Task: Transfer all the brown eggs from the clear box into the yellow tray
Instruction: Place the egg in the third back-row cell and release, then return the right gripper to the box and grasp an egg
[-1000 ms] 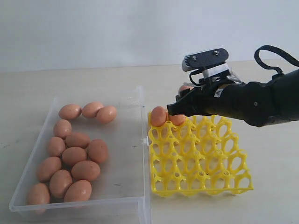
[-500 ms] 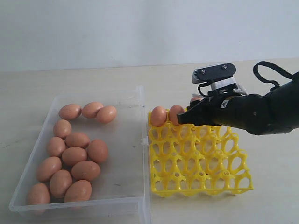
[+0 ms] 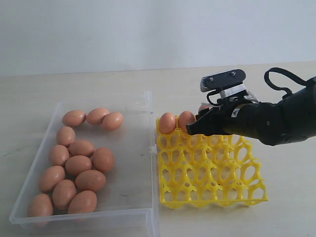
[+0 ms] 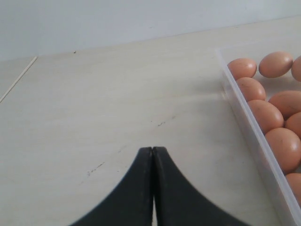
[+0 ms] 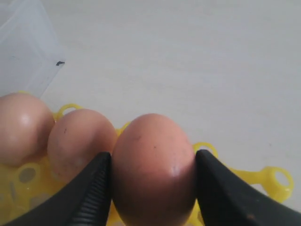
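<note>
Currently the right gripper (image 3: 195,126) is clamped on a brown egg (image 5: 153,165), with one black finger (image 5: 94,188) pressed to each side of the shell, as the right wrist view shows plainly. In the exterior view the gripper sits right of centre, over the back row of the yellow tray (image 3: 212,183), which lies in the lower right part of the frame, just beside the clear box (image 3: 133,163). Two more brown eggs stand side by side in that back row: the first egg (image 3: 167,123) in the tray's upper-left corner cup, the second egg (image 3: 186,120) next to it, close against the gripper's tip. Whether the held egg rests in a cup cannot be told. Thirteen eggs (image 3: 78,165) lie loose in the box at the left of the frame, most of them bunched toward its left wall. The left gripper (image 4: 152,153) hangs over bare table (image 4: 94,94) beside the box, its fingers pressed together on nothing.
</note>
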Controlling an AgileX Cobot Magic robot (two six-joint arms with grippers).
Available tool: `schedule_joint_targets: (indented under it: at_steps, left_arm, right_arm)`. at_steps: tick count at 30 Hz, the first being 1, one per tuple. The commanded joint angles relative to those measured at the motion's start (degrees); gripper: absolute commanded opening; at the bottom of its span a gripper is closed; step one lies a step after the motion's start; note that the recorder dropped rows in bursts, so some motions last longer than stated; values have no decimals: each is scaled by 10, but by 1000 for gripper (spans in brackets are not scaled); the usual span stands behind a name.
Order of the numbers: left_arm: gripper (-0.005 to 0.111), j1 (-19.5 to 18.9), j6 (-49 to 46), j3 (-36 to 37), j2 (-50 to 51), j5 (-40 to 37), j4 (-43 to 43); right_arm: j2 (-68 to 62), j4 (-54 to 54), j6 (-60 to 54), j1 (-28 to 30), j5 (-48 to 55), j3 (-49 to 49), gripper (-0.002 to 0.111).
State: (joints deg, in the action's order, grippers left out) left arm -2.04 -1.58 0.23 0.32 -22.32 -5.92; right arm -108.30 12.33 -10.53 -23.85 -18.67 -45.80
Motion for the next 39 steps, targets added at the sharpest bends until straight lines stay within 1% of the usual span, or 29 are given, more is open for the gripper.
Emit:
schedule_joint_targets:
  at_steps: [1, 3, 5, 10, 14, 16, 19, 23, 26, 32, 39]
  left_arm:
    - [0, 4, 3, -2, -3, 5, 1]
    - [0, 4, 3, -2, -3, 5, 1]
    - [0, 4, 3, -2, -3, 5, 1]
    - [0, 4, 3, -2, -3, 5, 1]
    - [0, 4, 3, -2, -3, 5, 1]
    - [0, 4, 3, -2, -3, 5, 1]
    - [0, 4, 3, -2, -3, 5, 1]
    - [0, 4, 3, -2, -3, 5, 1]
    - [0, 4, 3, -2, -3, 5, 1]
    - [0, 4, 3, -2, -3, 5, 1]
    - [0, 4, 3, -2, -3, 5, 1]
  right_arm:
    - [-1, -8, 6, 3, -8, 1, 53]
    - [-1, -9, 6, 3, -5, 1, 61]
    - [2, -9, 6, 3, 3, 1, 63]
    - [44, -9, 5, 3, 38, 1, 63]
    - [118, -10, 5, -5, 51, -4, 59]
    - [147, -22, 6, -20, 99, -29, 56]
    - [153, -39, 6, -52, 195, -97, 55]
    - [112, -43, 6, -100, 311, -196, 55]
    - [57, -26, 6, -131, 371, -265, 55]
    - [-47, -22, 6, -168, 416, -381, 55]
    - [-135, -18, 37, -171, 460, -462, 55]
